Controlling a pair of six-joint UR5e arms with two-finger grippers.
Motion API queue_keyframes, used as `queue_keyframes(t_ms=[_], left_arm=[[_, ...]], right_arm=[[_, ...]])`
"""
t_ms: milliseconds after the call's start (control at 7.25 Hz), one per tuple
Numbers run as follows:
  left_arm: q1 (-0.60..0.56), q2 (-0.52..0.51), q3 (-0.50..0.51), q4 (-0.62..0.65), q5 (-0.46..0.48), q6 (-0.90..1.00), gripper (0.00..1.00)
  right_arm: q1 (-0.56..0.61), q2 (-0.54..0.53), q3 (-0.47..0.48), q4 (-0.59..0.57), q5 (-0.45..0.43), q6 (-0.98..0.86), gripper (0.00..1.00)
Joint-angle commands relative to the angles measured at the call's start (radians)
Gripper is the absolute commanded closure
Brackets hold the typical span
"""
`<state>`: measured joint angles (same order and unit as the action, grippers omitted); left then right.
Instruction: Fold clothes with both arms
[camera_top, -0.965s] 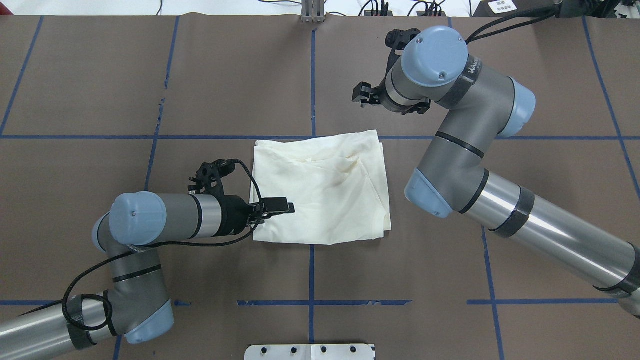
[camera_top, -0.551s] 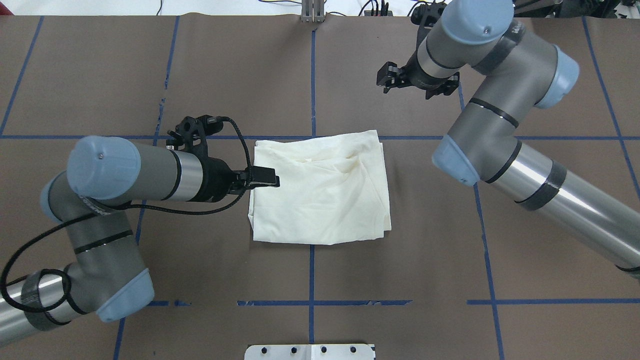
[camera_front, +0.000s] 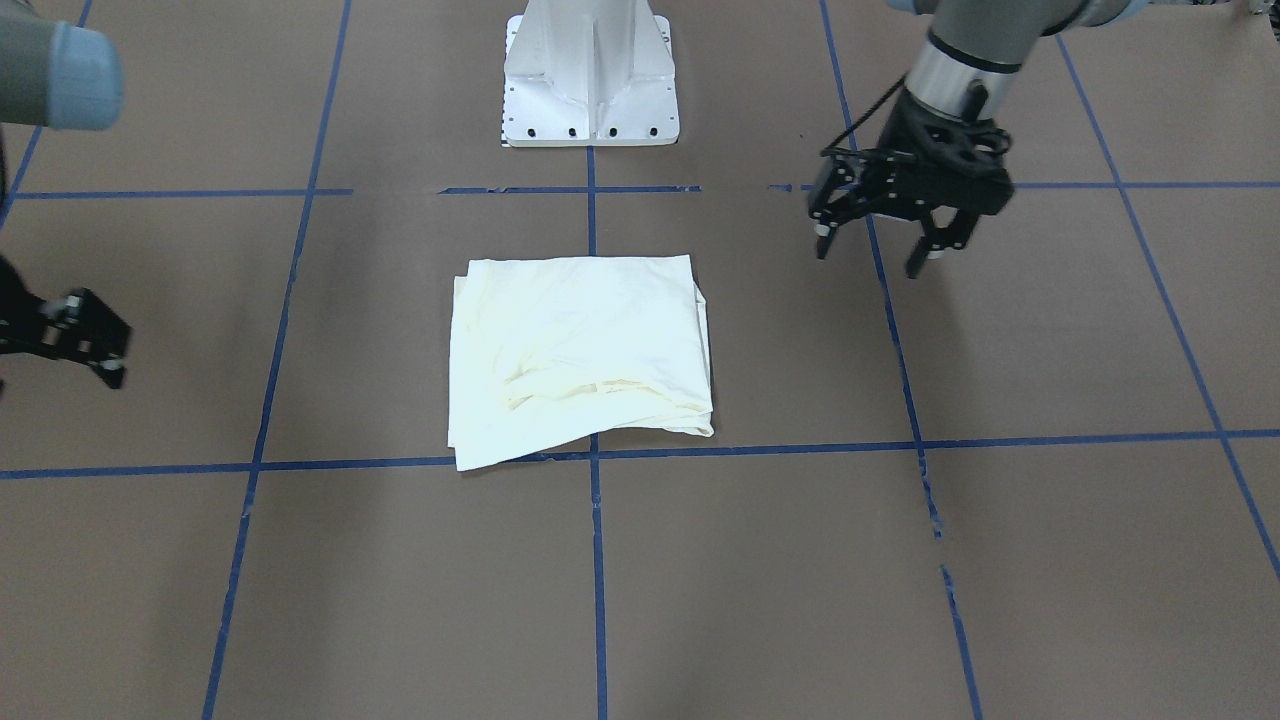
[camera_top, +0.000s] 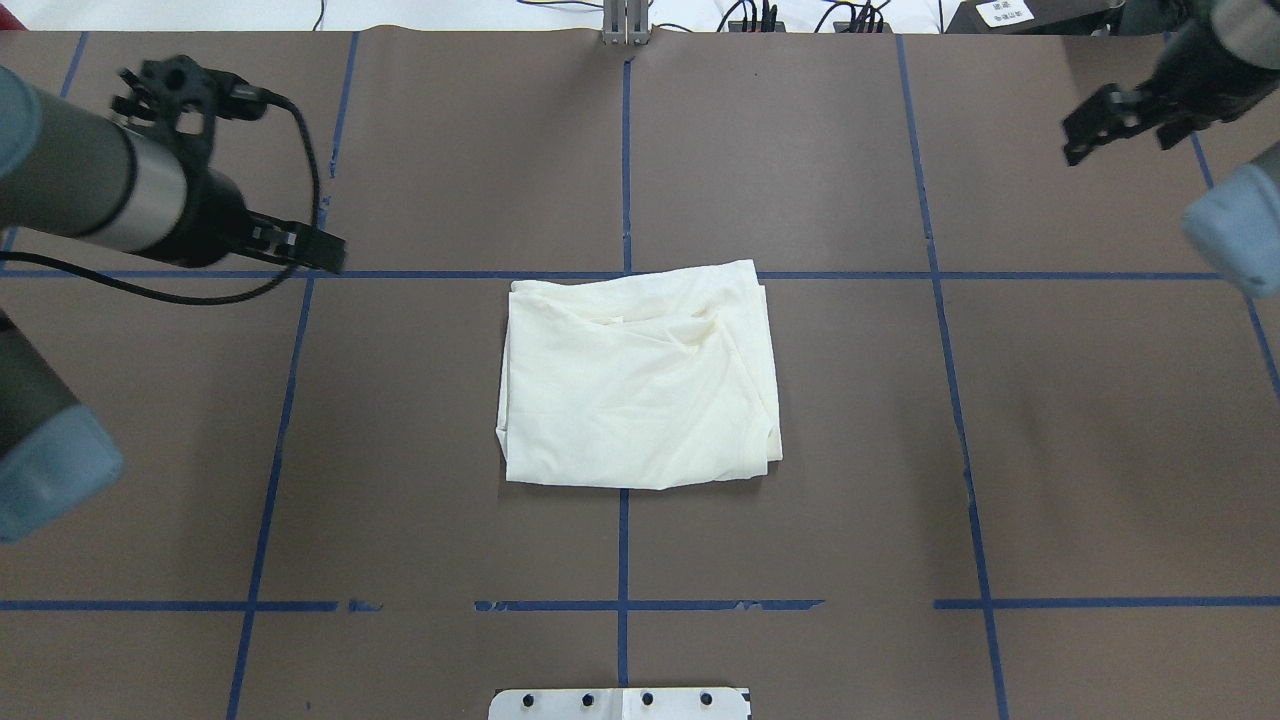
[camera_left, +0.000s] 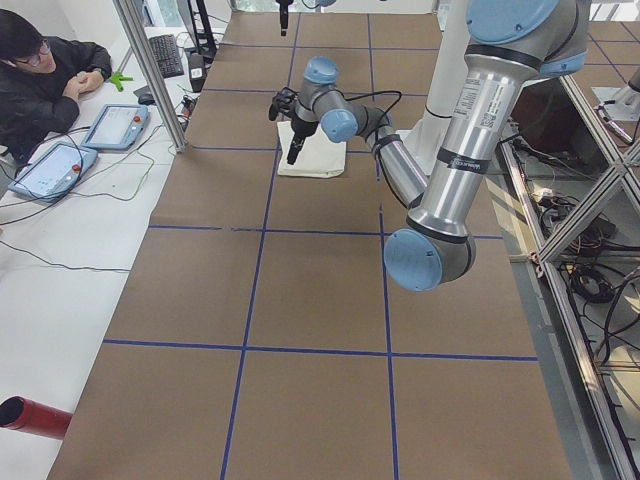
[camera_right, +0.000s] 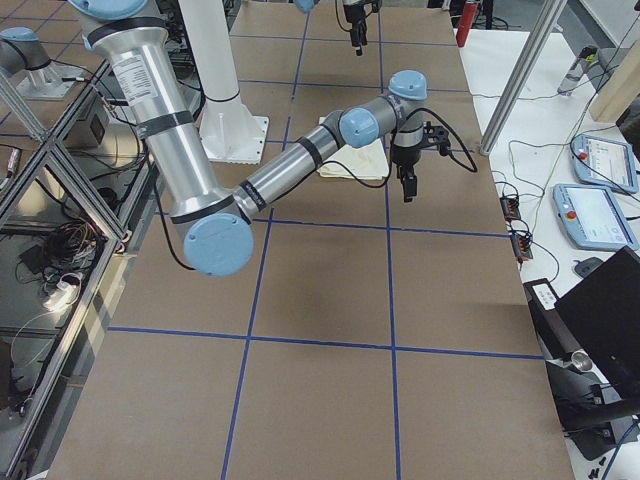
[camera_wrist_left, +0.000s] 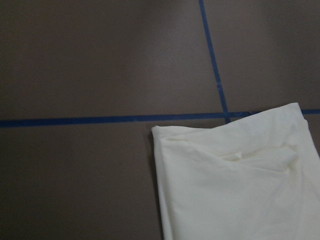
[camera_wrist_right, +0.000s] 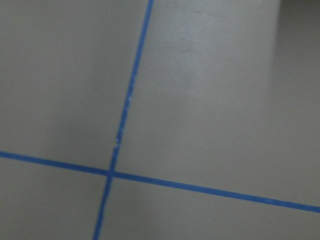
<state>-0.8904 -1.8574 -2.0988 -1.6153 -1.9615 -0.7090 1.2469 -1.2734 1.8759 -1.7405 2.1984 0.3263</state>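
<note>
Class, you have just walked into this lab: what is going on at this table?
This is a clothes-folding job. The cream shirt lies folded into a rough rectangle in the middle of the brown table, plain side up. Nothing holds it at this moment. The left gripper hangs open above the table to one side of it. The right gripper is well off to the other side, with no cloth in it.

Left arm (camera_left: 470, 130), right arm (camera_right: 165, 130): silver tubes with small dark print, grey joint housings, light-blue round caps, black bands. Black cable looped off left wrist, 10 o'clock in overhead view. Left gripper (camera_front: 868, 250), right gripper (camera_top: 1080, 135): black, linked fingers. White pedestal (camera_front: 590, 70), bolt holes along edge.
</note>
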Motion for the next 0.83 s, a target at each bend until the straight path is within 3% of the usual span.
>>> queue_keyframes(t_ms=[0,138,276,551,689], left_arm=[[-0.276,0.168,0.008,0.035,-0.133,0.49,0.01],[-0.405,0.226,0.06,0.032,-0.213,0.613,0.01],[-0.503,0.294,0.115,0.034,-0.305,0.611,0.01],[-0.53,0.378,0.179,0.029,-0.306,0.626,0.01],[-0.626,0.411,0.225,-0.024,-0.309,0.735,0.01]], right_arm=[[0.231,-0.2,0.022,-0.031,0.129,-0.338,0.0],[0.277,-0.281,0.025,-0.028,0.126,-0.358,0.0],[0.29,-0.378,0.026,-0.019,0.113,-0.358,0.0],[0.327,-0.495,0.032,-0.005,0.109,-0.36,0.0],[0.328,-0.536,0.031,0.065,0.11,-0.36,0.0]])
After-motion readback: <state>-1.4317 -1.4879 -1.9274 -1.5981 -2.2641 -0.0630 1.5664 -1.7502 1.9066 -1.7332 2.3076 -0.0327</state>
